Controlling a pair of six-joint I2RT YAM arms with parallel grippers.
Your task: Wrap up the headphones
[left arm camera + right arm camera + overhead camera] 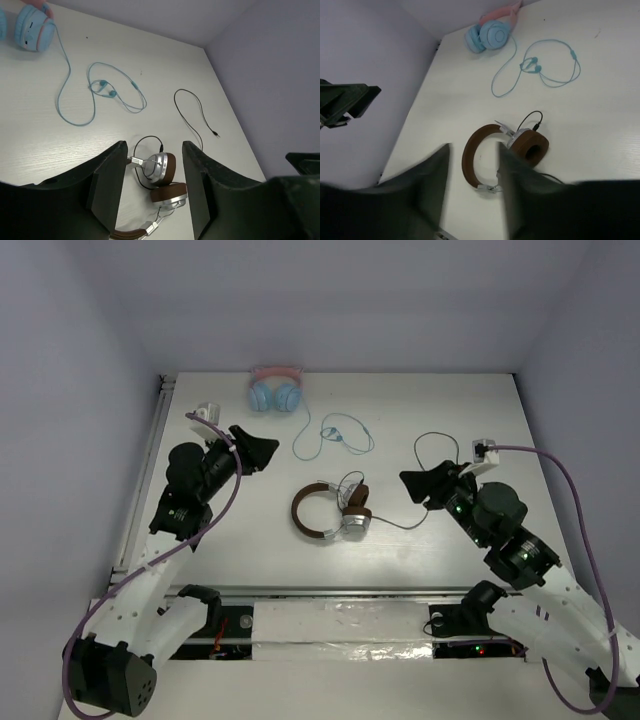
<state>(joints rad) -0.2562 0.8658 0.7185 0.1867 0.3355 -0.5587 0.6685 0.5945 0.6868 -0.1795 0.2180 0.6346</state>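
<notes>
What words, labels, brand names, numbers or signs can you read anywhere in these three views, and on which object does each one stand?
No text can be read in any view.
The brown headphones: no print visible on the band or cups.
The pink-and-blue headphones: the blue ear cup shows a few tiny marks in the left wrist view, too small to read.

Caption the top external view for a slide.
Open left gripper and open right gripper flank the brown headphones, their dark cable lying loose; pink-and-blue headphones sit beyond.
</notes>
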